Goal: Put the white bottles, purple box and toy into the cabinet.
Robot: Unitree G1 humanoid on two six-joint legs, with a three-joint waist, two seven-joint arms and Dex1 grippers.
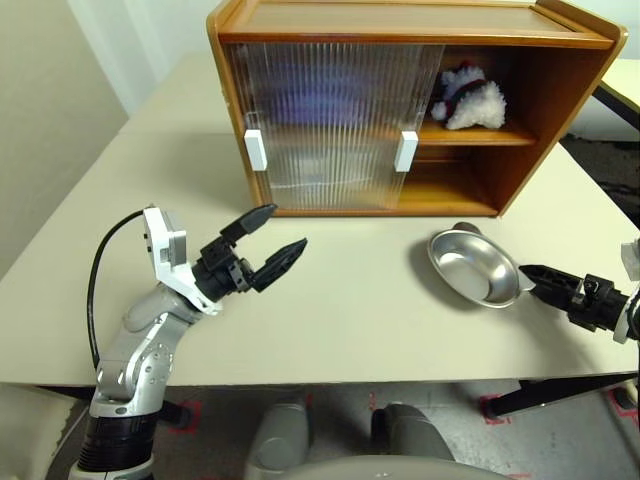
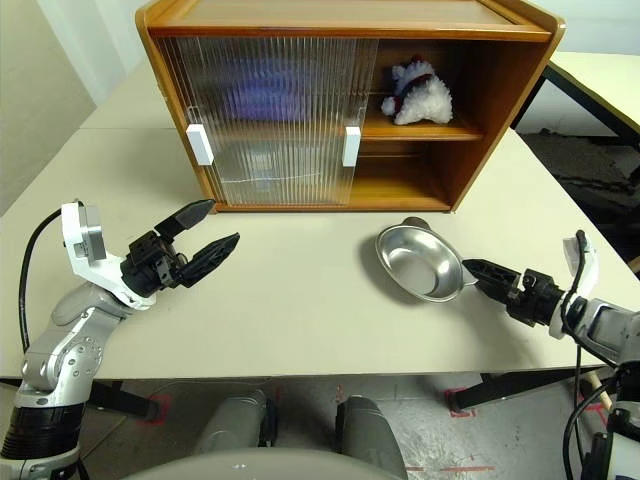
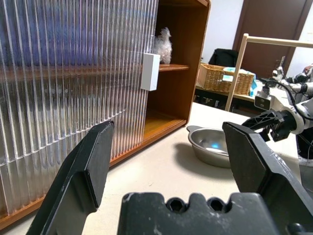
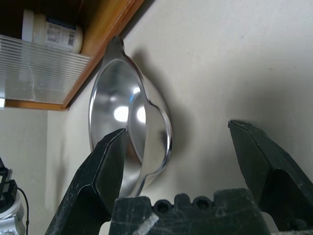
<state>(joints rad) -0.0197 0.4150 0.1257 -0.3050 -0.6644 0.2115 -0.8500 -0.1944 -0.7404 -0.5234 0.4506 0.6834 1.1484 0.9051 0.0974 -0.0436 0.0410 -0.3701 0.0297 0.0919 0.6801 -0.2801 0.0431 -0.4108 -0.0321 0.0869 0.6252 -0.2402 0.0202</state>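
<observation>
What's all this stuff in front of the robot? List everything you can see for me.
cabinet: one, brown wood, at the back of the table, right side open.
sliding doors: ribbed, translucent, with two white handles, covering the cabinet's left and middle.
toy: one, white plush with red and dark parts, on the cabinet's shelf, open right side.
white bottle: one seen, white with a blue label, inside the cabinet behind a door.
purple shape: blurred behind the doors, on the upper level; cannot tell what it is.
metal dish: one, silver, on the table before the cabinet's right end.
table: one, beige.
left hand: black fingers, open, above the table.
right hand: black fingers, open, at the dish's rim.
</observation>
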